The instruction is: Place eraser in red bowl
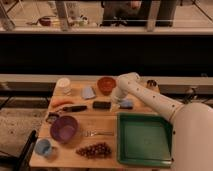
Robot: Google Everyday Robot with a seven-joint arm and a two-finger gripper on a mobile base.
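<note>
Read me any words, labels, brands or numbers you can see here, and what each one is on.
None can be read.
The eraser, red bowl, purple bowl, green tray and white robot arm show no lettering that can be made out.
The gripper sits low over the table, just right of the eraser.
</note>
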